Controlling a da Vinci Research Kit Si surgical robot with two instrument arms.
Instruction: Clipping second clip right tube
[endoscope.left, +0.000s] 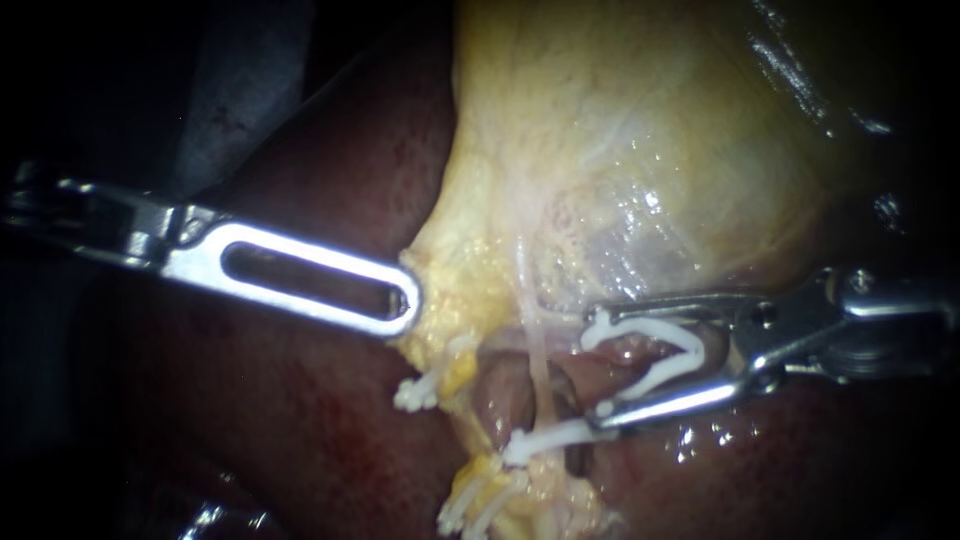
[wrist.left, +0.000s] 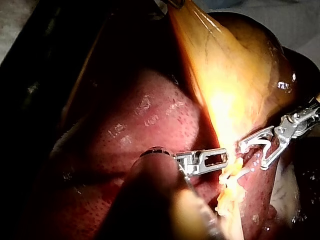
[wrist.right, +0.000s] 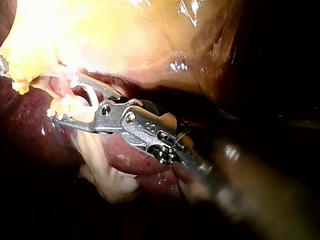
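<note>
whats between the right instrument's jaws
An open white clip, touched from both sides by the jaws of the right instrument; the endoscope view shows it best.

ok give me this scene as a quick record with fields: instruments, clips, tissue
left instrument: jaws shut on the gallbladder at its yellow edge
right instrument: jaws hold an open clip, white, not yet closed
tube: thin pale strand just ahead of the open clip's mouth
placed clip: white, shut, lying across the tube below the open one
other clips: white, along the yellow tissue's lower edge
liver: dark red, under and beside the gallbladder
</note>
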